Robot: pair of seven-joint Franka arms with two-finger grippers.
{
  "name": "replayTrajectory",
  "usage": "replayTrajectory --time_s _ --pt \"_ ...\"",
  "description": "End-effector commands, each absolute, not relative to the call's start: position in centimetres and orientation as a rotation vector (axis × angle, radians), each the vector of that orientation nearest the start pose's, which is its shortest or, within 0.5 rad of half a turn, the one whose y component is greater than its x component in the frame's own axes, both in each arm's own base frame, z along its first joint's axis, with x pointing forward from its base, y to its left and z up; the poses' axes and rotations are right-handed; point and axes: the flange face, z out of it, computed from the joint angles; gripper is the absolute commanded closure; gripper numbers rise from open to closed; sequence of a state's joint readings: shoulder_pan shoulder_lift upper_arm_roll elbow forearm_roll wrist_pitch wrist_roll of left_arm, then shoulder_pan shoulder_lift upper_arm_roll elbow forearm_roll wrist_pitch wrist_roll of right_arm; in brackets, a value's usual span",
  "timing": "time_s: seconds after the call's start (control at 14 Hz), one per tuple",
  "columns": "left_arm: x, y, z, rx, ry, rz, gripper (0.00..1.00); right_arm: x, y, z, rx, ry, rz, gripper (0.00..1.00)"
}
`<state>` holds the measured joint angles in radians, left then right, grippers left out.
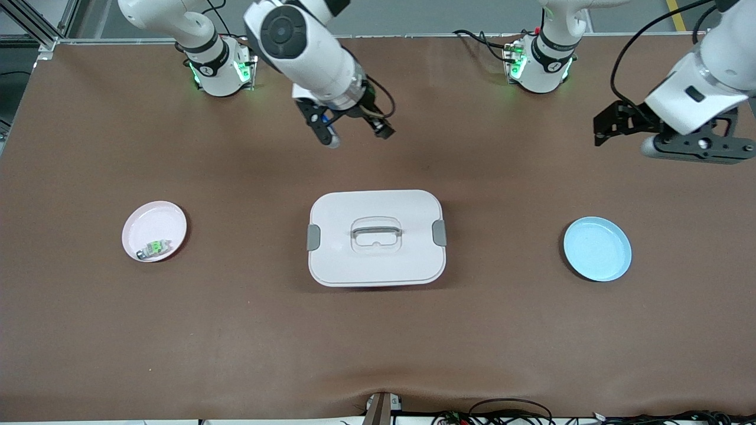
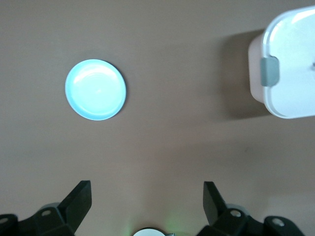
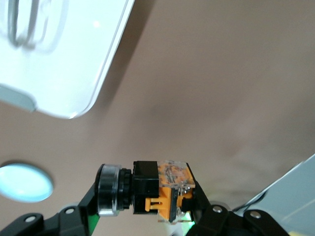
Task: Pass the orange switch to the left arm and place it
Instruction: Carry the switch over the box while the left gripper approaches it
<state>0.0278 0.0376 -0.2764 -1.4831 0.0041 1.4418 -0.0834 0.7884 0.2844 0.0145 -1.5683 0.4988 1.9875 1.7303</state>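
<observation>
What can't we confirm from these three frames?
- Orange-and-black push-button switch: clamped in the right end effector in its wrist view. Front view: too small to identify.
- Small silver-and-green part on the pink round plate: too small for detail.
- White lidded box: lid hides contents.

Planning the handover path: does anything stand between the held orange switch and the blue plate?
No. The white lidded box sits mid-table, beside the path between the right claw holding the small orange-and-black switch and the round blue plate.

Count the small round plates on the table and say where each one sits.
2. The pink plate lies toward the right arm's end of the table, holding a small green switch. The blue plate lies toward the left arm's end. The box sits between them.
</observation>
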Motion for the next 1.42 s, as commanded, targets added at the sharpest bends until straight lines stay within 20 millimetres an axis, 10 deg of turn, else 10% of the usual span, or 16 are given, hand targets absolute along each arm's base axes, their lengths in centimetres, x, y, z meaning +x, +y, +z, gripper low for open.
replayTrajectory --time_s 0.0,0.78,1.35 --pt "52.7 -15.5 62.2 -3.132 0.349 0.184 0.0 46.2 51.9 50.2 -2.183 1.557 0.672 0.78" --pt "44.3 -19.3 57.3 -3.432 0.249 0.027 0.0 47.2 56.6 49.0 -1.703 1.65 0.744 0.78" --pt "43.7 -23.1 54.5 -3.653 0.26 -0.065 0.0 46.9 56.9 48.9 -1.705 1.646 0.745 0.77"
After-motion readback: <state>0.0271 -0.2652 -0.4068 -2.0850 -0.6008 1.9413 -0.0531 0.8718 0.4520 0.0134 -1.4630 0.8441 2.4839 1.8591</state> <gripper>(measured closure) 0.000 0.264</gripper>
